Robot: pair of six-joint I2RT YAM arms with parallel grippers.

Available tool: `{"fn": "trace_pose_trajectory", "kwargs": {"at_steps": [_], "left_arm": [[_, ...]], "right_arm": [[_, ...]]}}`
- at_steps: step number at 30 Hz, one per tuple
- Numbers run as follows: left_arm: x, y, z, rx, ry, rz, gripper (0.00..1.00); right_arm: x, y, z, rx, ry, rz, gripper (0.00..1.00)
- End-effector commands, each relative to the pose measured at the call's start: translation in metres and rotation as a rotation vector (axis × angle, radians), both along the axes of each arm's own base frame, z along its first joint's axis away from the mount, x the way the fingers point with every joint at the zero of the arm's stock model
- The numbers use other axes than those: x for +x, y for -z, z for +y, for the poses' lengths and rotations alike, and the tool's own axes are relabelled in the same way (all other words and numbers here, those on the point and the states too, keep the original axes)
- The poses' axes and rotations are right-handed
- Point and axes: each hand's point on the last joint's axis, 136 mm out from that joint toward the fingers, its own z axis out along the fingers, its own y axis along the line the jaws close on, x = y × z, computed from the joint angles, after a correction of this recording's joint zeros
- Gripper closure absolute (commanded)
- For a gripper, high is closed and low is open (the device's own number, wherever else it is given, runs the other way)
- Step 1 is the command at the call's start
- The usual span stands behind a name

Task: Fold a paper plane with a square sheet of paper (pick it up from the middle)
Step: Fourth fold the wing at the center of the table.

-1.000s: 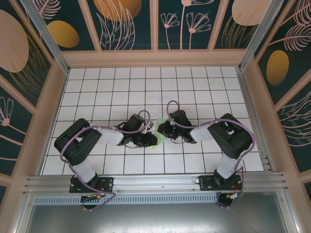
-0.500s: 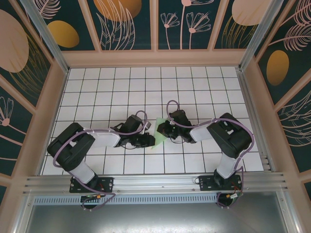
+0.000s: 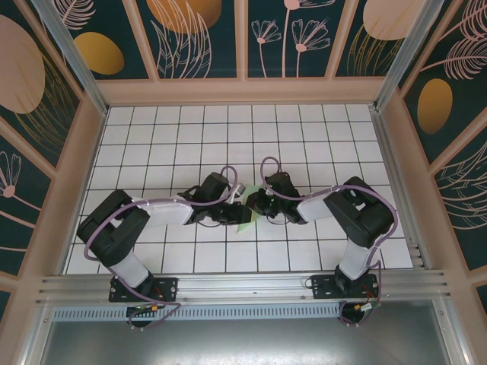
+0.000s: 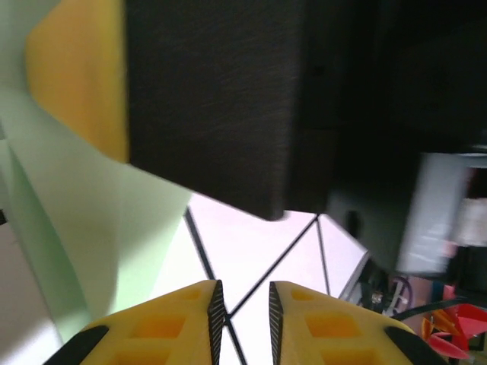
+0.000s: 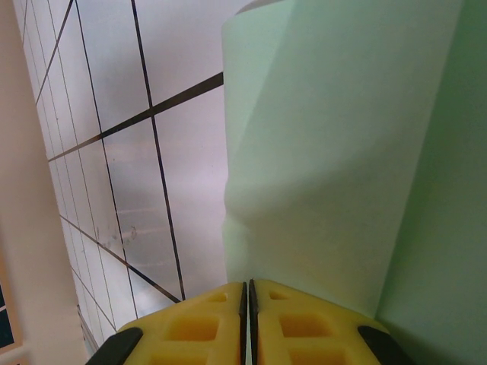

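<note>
Since 1 s ago the left gripper (image 3: 233, 215) has lifted a little, now nose-to-nose w/ the right gripper (image 3: 256, 204). Left jaws have eased to a narrow gap, nothing btwn them. Right jaws are pressed together at the thin pale mint-green square paper sheet (image 3: 244, 218), mid-frame on the white grid-tiled bench (image 3: 152, 137), mostly covered. Prob. left is re-gripping; fold unfinished.

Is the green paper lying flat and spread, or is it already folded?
Folded: the green paper shows creases and overlapping layers in the right wrist view, not one flat sheet.
</note>
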Motion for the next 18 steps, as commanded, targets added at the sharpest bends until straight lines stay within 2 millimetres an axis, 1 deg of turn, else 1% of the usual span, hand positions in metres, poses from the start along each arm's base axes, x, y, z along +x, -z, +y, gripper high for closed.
{"fn": "trace_pose_trajectory", "kwargs": {"at_steps": [1, 3, 10, 18], "left_arm": [[0.000, 0.018, 0.008, 0.082, 0.005, 0.005, 0.75], [-0.002, 0.029, 0.014, 0.124, 0.002, 0.013, 0.75], [-0.011, 0.051, 0.035, 0.227, -0.011, 0.023, 0.77], [-0.020, 0.055, 0.045, 0.245, -0.013, 0.031, 0.78]], "right_arm": [[-0.027, 0.061, -0.037, -0.207, 0.041, 0.155, 0.86], [-0.028, 0.061, -0.037, -0.209, 0.040, 0.156, 0.86], [-0.029, 0.063, -0.039, -0.216, 0.043, 0.161, 0.86], [-0.030, 0.064, -0.040, -0.222, 0.043, 0.164, 0.86]]}}
